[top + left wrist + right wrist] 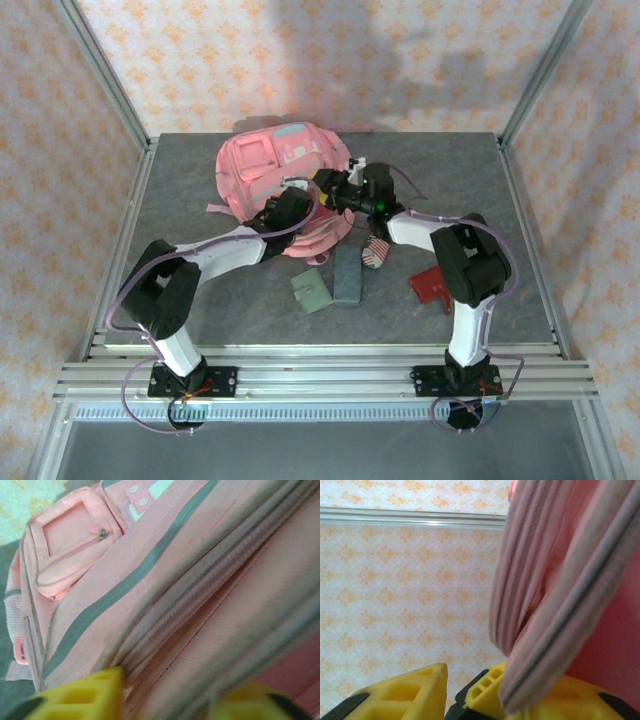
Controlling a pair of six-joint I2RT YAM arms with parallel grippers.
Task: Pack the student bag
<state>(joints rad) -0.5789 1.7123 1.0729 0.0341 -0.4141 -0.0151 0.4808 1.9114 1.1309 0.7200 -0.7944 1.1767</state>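
Student bag [285, 170] at twelve o'clock, both grippers at its mouth.
Lay far-centre on table [200, 290], long axis roughly nine to three, zip opening turned toward six. Met at seven by left gripper [293, 207], fingers [80, 697] part open, zip edge dead ahead at twelve between them; pinched or merely straddled, could not tell. Met at four by right gripper [333, 187], jaws part open, nothing seen between, rim draped over one finger [487, 682], rising toward one. Judged about equally near, left squarer to the opening. Had grey case [348, 275] lying at six, between the arms.
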